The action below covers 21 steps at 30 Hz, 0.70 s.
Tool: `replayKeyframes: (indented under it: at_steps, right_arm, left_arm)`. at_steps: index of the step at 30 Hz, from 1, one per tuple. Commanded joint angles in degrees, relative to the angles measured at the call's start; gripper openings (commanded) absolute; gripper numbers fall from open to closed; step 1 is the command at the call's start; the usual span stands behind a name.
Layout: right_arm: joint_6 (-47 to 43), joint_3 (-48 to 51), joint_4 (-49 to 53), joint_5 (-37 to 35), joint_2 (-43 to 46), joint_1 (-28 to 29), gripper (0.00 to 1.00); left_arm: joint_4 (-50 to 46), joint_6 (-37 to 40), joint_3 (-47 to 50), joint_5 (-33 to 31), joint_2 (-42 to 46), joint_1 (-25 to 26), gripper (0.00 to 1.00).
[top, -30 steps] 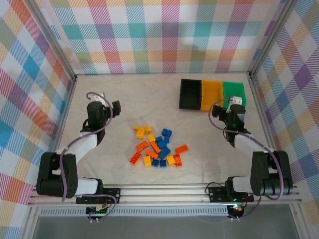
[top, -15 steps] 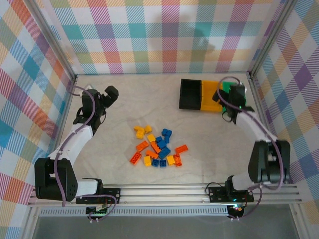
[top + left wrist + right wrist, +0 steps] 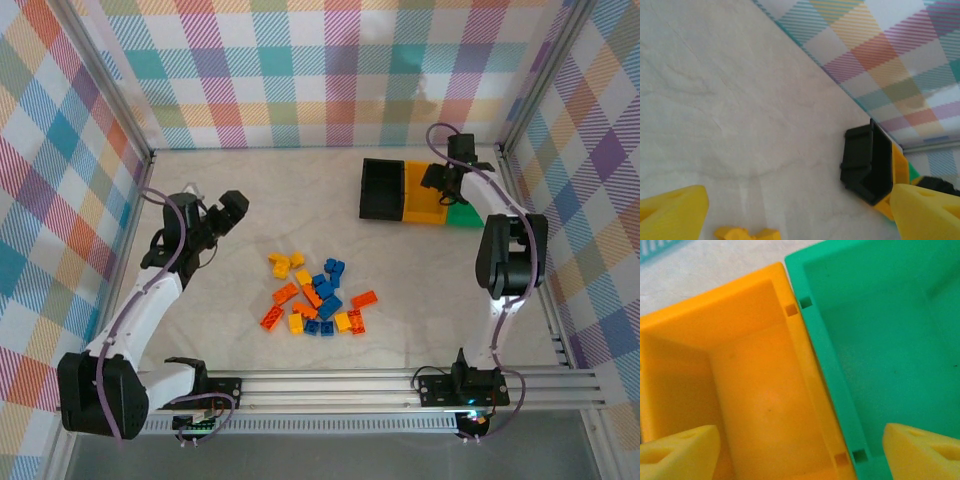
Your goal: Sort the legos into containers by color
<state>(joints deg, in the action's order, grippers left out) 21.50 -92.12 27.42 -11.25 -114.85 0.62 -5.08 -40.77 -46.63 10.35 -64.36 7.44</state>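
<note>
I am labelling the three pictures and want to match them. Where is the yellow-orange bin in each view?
Top external: the yellow-orange bin is at the upper right, in the middle of the row of three.
Left wrist: a thin strip of it is at the lower right, behind the black bin.
Right wrist: it takes up the left half, seen from above.
Shared landmark: the green bin, joined to its side.

Top overhead; left wrist low, facing containers point(image 3: 860, 156); right wrist close above.
</note>
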Motion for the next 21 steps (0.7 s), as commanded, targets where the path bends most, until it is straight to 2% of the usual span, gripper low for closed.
replayKeyframes:
  at_steps: [1, 6, 9, 15, 17, 21]
  right_arm:
    - [-0.95, -3.99, 6.06, -0.27, -2.70, -0.75, 0.81]
    - [-2.11, -5.06, 6.74, 1.37, -5.60, -1.29, 0.66]
    - [-2.86, -5.27, 6.90, 3.72, -6.62, -1.30, 0.53]
    - [-2.73, -0.98, 4.21, 9.17, -4.64, 0.03, 0.18]
    - [-2.53, 0.53, 3.46, 10.49, -3.37, 1.76, 0.01]
    - [-1.69, 3.51, 1.95, 10.64, -0.86, 7.57, 0.00]
  left_arm:
    - [-3.21, 1.28, 1.67, 1.43, 1.99, 0.82, 0.93]
    - [-3.16, 1.00, 2.43, 1.51, 3.39, 1.83, 0.91]
    - [-3.02, 0.72, 2.63, 1.34, 3.38, 2.57, 0.91]
    - [-3.08, 0.16, 2.81, 0.82, 3.45, 3.52, 0.90]
    - [-3.34, 0.24, 2.88, 0.56, 3.75, 3.88, 0.90]
    - [-4.47, 0.02, 3.53, 0.02, 4.63, 4.09, 0.90]
